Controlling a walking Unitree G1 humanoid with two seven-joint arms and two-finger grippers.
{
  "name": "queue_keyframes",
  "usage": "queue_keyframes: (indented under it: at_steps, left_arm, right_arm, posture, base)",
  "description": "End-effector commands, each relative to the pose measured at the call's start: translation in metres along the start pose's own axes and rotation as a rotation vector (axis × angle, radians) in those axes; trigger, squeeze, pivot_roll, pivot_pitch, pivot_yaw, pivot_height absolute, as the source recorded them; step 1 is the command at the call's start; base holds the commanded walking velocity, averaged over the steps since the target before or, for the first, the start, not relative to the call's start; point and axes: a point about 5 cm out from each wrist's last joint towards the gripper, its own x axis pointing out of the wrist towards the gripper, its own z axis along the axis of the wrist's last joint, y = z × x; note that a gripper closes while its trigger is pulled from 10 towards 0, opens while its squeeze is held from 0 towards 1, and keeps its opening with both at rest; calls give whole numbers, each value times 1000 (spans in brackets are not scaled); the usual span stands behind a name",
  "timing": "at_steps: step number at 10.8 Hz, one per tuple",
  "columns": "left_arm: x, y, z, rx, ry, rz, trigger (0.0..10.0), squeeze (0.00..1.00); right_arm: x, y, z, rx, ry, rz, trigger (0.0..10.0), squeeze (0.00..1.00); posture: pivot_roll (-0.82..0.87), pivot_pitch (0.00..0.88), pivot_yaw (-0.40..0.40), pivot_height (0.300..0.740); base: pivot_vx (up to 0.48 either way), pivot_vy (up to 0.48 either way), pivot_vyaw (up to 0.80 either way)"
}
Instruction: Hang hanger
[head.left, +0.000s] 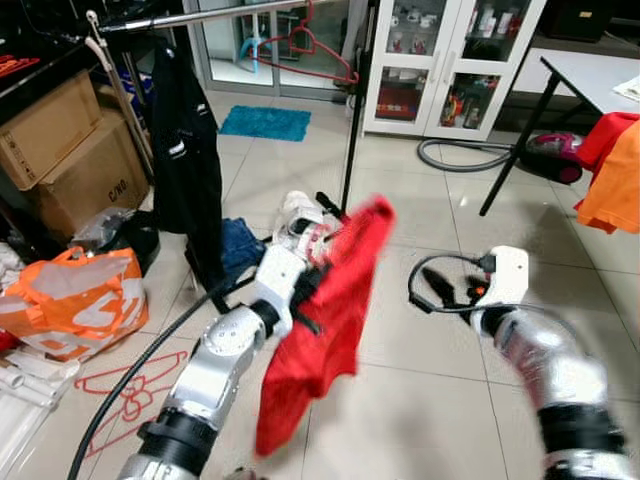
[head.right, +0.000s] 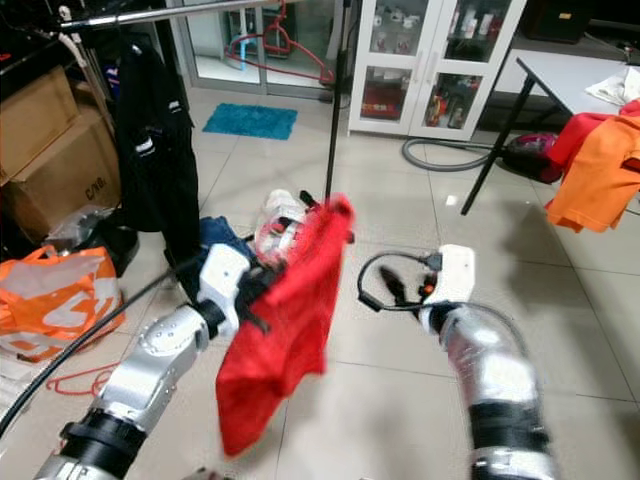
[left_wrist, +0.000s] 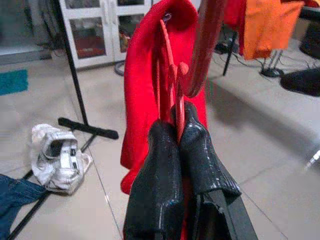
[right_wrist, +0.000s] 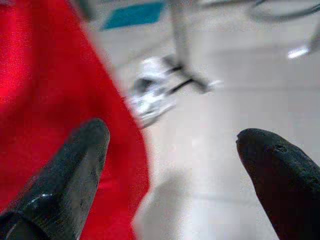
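Above the tiled floor (head.left: 420, 420), centre of the head views: left gripper (left_wrist: 176, 131), jaws clenched on a thin red hanger (left_wrist: 170, 65) that carries a red garment (head.left: 325, 330). The garment hangs free from the raised left arm, its lower edge clear of the floor; its outline is blurred.

Right of it: right gripper (right_wrist: 172, 150), jaws released and wide apart, holding nothing, just beside the garment's edge. One finger (right_wrist: 75, 170) shows against the red cloth; whether it touches cannot be told.

Behind, upper left: metal clothes rail (head.left: 200, 17) with a black garment (head.left: 185, 160) hanging from it and a second red hanger (head.left: 315, 45) further along. Its black upright post (head.left: 352, 130) stands just behind the red garment. Open rail runs between the black garment and the second hanger.

Floor items: white crumpled bundle (left_wrist: 57, 157) at the foot of the post, blue cloth (head.left: 240, 245) beside it, orange bag (head.left: 75, 300) and cardboard boxes (head.left: 70, 160) at far left, another red hanger (head.left: 125, 385) lying flat near the bag, teal mat (head.left: 265, 122) farther back.

Right side: open tiles, then a surface (head.left: 590, 75) on a black leg, cut off by the frame, with orange cloth (head.left: 615, 185) draped over its edge. White glass-door cabinet (head.left: 450, 60) at the back; contents too small to identify.
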Motion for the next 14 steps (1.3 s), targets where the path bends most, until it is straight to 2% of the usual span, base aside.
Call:
queue_keyframes:
  at_steps: [1,2,5,12,14]
  left_arm:
    - [7,0,13,6,-56,6,10000,0]
    - [8,2,14,4,-58,8,10000,0]
    - [12,4,18,1,-75,12,10000,0]
    - [17,8,16,-13,-65,11,10000,0]
    - [20,9,8,17,-21,52,10000,0]
  right_arm:
    - [0,2,1,-30,-53,-39,10000,0]
    - [1,7,2,-32,-75,-36,10000,0]
    - [5,7,-4,-63,-113,-67,10000,0]
    - [8,12,-12,-74,-123,-65,10000,0]
    - [11,19,-19,-82,-104,-54,10000,0]
  posture:
    - [-75,0,-7,740]
    - [-72,0,-1,740]
    - [-72,0,2,740]
    - [-77,0,14,740]
    - [-78,0,23,740]
  base:
    - [442,0,0]
    - [442,0,0]
    - [435,0,0]
    - [432,0,0]
    - [0,0,0]
